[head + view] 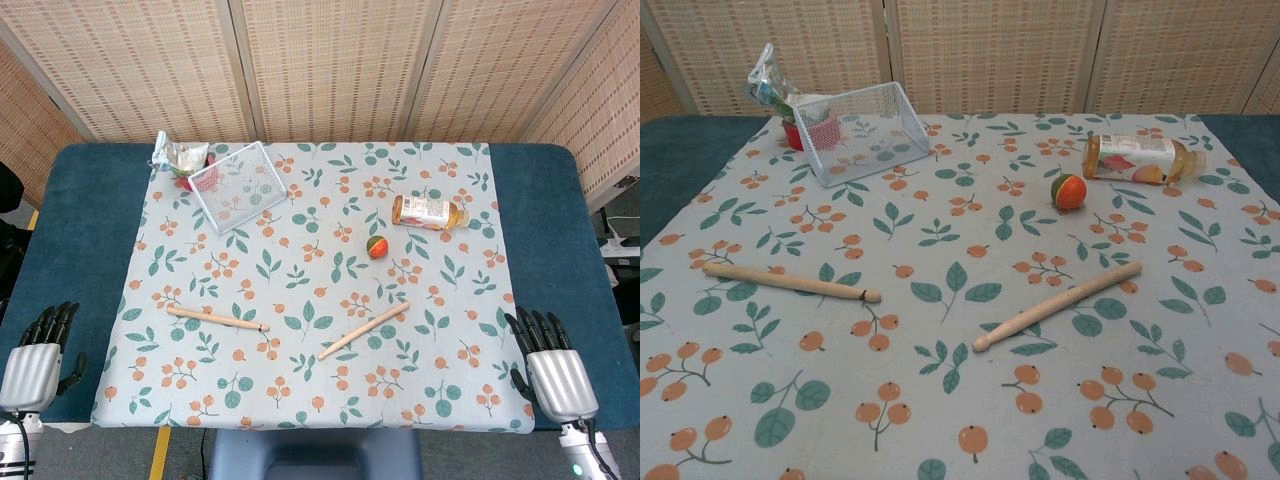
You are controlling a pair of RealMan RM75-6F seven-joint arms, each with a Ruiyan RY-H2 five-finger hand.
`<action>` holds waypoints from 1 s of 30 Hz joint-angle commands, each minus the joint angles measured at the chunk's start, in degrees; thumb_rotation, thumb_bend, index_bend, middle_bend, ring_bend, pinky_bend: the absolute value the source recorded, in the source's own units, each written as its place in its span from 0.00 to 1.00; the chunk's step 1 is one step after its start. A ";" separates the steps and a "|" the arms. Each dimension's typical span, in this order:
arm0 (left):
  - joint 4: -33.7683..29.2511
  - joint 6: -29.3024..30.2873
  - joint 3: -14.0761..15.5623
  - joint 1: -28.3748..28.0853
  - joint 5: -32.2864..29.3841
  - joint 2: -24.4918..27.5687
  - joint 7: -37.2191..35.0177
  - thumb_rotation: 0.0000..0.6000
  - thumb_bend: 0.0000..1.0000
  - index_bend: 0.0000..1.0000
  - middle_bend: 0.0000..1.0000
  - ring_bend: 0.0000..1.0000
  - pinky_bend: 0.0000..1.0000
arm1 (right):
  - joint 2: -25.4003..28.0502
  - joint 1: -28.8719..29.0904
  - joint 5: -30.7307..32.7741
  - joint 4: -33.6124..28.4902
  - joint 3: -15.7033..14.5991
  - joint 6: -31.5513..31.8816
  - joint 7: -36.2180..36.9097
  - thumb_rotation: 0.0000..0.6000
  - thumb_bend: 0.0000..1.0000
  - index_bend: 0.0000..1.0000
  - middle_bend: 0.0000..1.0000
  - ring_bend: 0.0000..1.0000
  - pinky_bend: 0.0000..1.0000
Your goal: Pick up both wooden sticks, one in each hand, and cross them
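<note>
Head view: both wooden sticks are lying flat on the leaf-print cloth (450,300), untouched. I am taking the orange-green ball (377,246) as my landmark. Left stick (217,319) is lying well to the near-left of the ball, almost level across the cloth. Right stick (364,330) is lying nearer me than the ball, slanting up toward the right. The two are sitting apart, tips not touching.

My left hand (38,355) is hovering over the blue table edge, far left of the ball, fingers apart and holding nothing. My right hand (549,362) is hovering at the far near-right, fingers likewise apart and empty.

Right of the ball a bottle (429,212) is lying on its side. Far left of it a wire basket (238,187) is sitting tipped, a crumpled packet (178,156) behind it.
</note>
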 commanded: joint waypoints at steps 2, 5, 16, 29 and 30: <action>-0.44 -0.23 0.40 -0.24 0.88 -0.27 0.39 1.00 0.47 0.00 0.06 0.06 0.19 | 0.45 -0.38 -0.60 -0.23 0.24 0.99 0.66 1.00 0.30 0.00 0.00 0.00 0.00; -0.66 -1.67 1.10 -1.43 2.74 -1.12 0.40 1.00 0.47 0.00 0.06 0.06 0.19 | 0.79 -0.56 -1.44 -0.45 0.12 1.48 1.21 1.00 0.30 0.00 0.00 0.00 0.00; 5.06 -12.20 -0.34 -11.47 6.71 -12.06 3.64 1.00 0.48 0.10 0.18 0.10 0.19 | 0.58 -0.43 -3.14 -1.98 0.32 1.57 -0.21 1.00 0.30 0.00 0.00 0.00 0.00; 16.73 -13.29 -1.57 -16.21 6.64 -25.74 15.60 1.00 0.46 0.23 0.26 0.13 0.24 | 0.23 0.97 -1.60 -2.89 0.53 -2.10 -2.09 1.00 0.30 0.00 0.00 0.00 0.00; 17.61 -13.25 -1.52 -16.45 6.79 -26.29 15.83 1.00 0.46 0.23 0.26 0.13 0.24 | 0.32 1.02 -1.46 -2.99 0.46 -2.35 -2.04 1.00 0.30 0.00 0.00 0.00 0.00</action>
